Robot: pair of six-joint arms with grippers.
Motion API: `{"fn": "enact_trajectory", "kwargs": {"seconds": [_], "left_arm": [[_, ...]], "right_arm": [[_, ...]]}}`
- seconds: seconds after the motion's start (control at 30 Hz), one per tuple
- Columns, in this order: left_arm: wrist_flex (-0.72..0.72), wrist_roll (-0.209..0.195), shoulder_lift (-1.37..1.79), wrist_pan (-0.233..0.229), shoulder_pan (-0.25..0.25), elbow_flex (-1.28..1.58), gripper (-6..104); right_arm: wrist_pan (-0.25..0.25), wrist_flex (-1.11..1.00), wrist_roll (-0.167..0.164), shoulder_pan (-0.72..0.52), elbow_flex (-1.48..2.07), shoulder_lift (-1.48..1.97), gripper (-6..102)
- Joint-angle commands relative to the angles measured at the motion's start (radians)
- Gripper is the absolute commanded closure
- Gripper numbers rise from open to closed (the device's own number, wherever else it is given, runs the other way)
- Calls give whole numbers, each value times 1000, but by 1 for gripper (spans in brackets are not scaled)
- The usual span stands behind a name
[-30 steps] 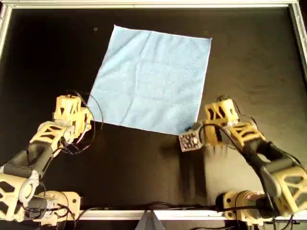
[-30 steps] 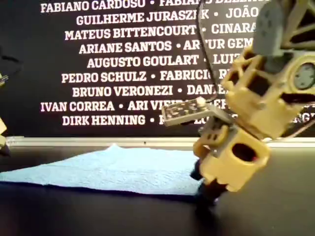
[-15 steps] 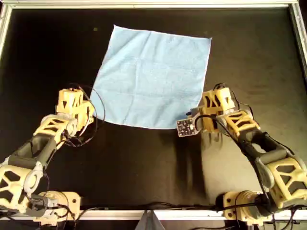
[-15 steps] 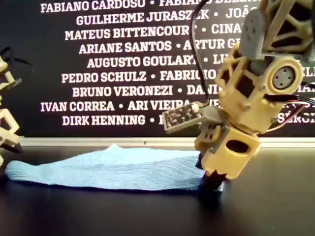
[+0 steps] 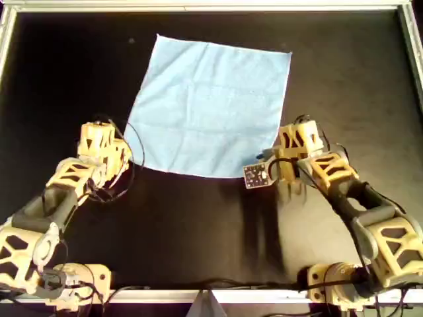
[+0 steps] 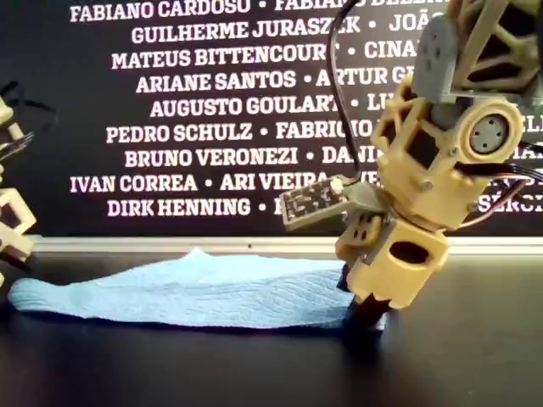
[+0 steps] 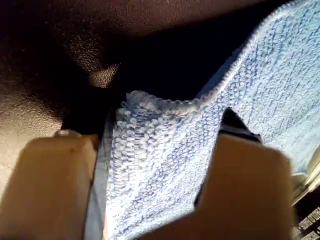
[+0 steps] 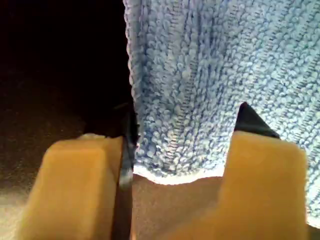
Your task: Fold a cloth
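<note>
The light-blue cloth (image 5: 208, 105) lies spread flat on the black table (image 5: 198, 224). My first gripper (image 5: 273, 169) is at the near corner of the cloth on the overhead view's left. Its jaws stand open, with the raised, bunched corner (image 7: 150, 150) between its fingers (image 7: 55, 185). In the exterior view the second gripper (image 6: 366, 312) presses down on the cloth's (image 6: 195, 292) end. My second gripper (image 5: 124, 157) is at the near corner on the overhead view's right. It is open and straddles the flat corner (image 8: 185, 125).
A metal frame (image 5: 211, 6) borders the table. A small circuit board (image 5: 256, 176) sticks out from the second arm's wrist. A dark banner with white names (image 6: 212, 110) stands behind the table. The first arm (image 6: 13, 237) shows at the exterior view's left edge.
Both grippers moved forward onto the cloth's near corners. The first gripper pushed its corner inward and bunched it. In the last half second almost nothing moved.
</note>
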Motion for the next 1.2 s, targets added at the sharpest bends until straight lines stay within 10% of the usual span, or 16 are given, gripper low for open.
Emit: {"fn": "enact_trajectory", "kwargs": {"seconds": [0.0,0.2,0.57,1.17], "left_arm": [[12,5,6,5,-46,5,24],[12,5,-9,3,-117,-8,31],[3,-11,2,3,-114,-14,87],[21,2,104,-3,-115,58,99]], "right_arm": [[18,-14,3,-18,-23,20,28],[2,-14,3,-21,-31,23,47],[0,-17,3,-21,-34,12,98],[0,-5,0,-23,-2,37,96]]}}
